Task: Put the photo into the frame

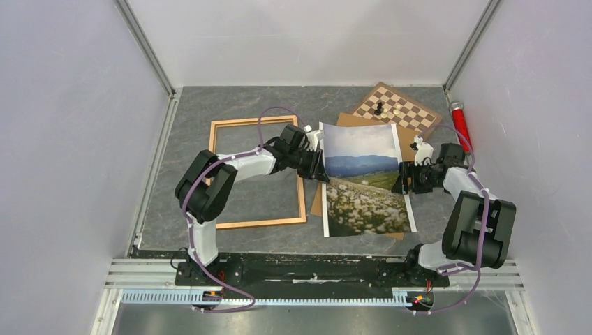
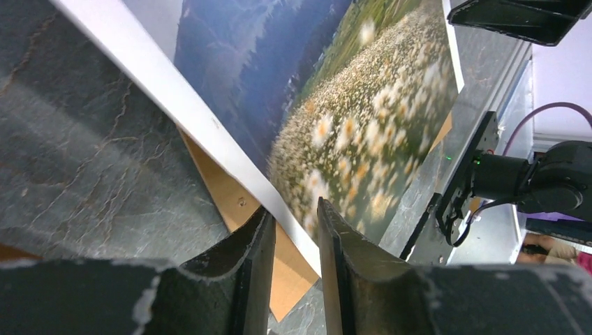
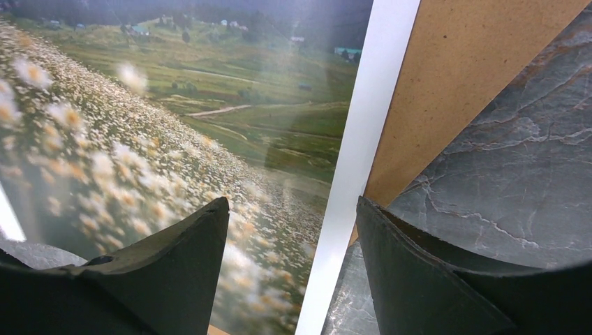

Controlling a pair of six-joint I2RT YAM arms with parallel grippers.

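The photo [image 1: 364, 178], a mountain and flower-meadow print with a white border, lies face up on the brown backing board [image 1: 349, 120], right of centre, and sags toward its middle. The wooden frame [image 1: 258, 224] lies flat to its left, with nothing inside it. My left gripper [image 1: 320, 167] is at the photo's left edge. In the left wrist view its jaws [image 2: 294, 206] stand a little apart, with the white border of the photo [image 2: 349, 105] running between them. My right gripper [image 1: 403, 178] is at the right edge, and its jaws [image 3: 292, 200] are wide open astride the border of the photo [image 3: 174, 125].
A chessboard [image 1: 398, 108] with a few pieces [image 1: 379, 108] lies at the back right, partly under the backing board. A red cylinder [image 1: 461, 125] lies by the right wall. White walls close in three sides. The backing board shows under the photo in both wrist views [image 2: 216, 188] [image 3: 447, 84].
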